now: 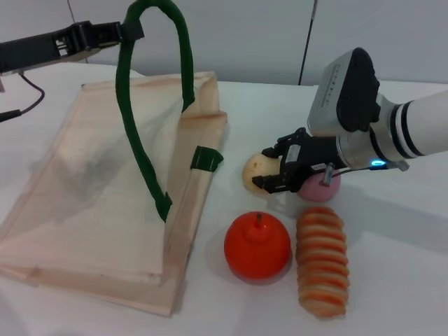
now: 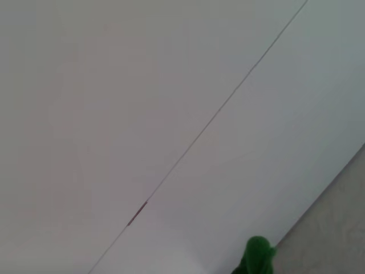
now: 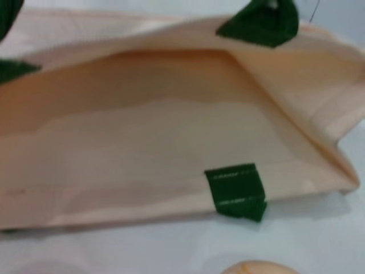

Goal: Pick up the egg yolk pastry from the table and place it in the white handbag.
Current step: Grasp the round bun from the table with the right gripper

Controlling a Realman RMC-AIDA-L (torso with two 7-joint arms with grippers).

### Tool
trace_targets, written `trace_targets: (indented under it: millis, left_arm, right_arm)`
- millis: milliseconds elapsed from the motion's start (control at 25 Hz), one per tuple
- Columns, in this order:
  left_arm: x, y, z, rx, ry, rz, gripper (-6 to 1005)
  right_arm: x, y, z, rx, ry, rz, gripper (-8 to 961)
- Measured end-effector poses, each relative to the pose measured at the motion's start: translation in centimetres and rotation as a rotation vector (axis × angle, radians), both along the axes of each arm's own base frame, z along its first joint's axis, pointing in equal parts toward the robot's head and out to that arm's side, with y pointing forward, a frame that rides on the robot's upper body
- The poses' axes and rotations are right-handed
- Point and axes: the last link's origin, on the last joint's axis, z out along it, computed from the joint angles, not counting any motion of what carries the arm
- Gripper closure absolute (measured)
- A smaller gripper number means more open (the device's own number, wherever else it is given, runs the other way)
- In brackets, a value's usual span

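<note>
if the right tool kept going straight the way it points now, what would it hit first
Most likely the egg yolk pastry, right in front of the right tool and apparently touching it already. Beyond it lies the open mouth of the white handbag. Depth is hard to judge.

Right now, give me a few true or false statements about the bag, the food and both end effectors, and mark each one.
1. The left end effector holds up a green handle of the white handbag. True.
2. The egg yolk pastry lies inside the bag. False: it sits on the table beside it.
3. The right end effector is at the pastry. True.
4. The striped bread roll stands upright. False: it lies flat.
</note>
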Motion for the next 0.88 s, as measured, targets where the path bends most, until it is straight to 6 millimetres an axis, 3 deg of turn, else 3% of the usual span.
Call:
trace_targets:
  millis: [200,880]
  left_arm:
    - [-0.27,-0.15,0.18,0.008,-0.005,0.006,821]
    - [-0.31,-0.17,0.28,0.008,-0.007,0.008,813]
  right_arm:
    - [-0.54,-0.03,0.44,-0.013,0.033,0.014,366]
    - [-0.33,-0.23,0.48,-0.028,0.011,0.030,563]
